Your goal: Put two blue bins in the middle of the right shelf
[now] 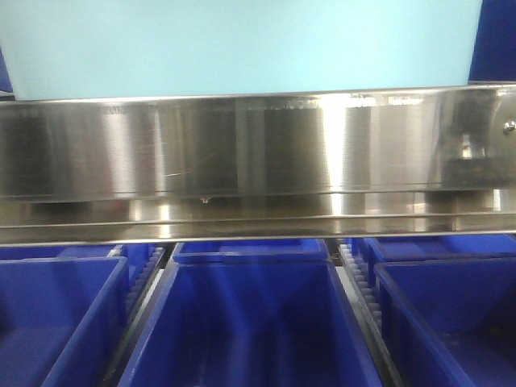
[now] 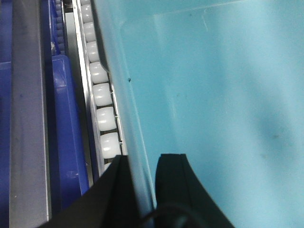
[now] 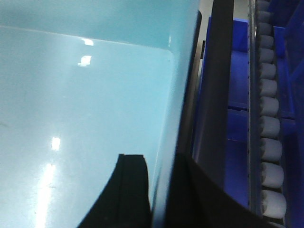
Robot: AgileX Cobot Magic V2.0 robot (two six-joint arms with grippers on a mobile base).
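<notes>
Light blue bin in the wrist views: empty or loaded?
Empty, as far as visible: the light blue bin shows only bare floor and walls in both wrist views.

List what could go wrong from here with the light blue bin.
The left pincer and the right pincer each clamp only one thin side wall of the light blue bin; it might slip or tilt. The bin's bottom edge sits right at the steel front rail and might snag there.
</notes>
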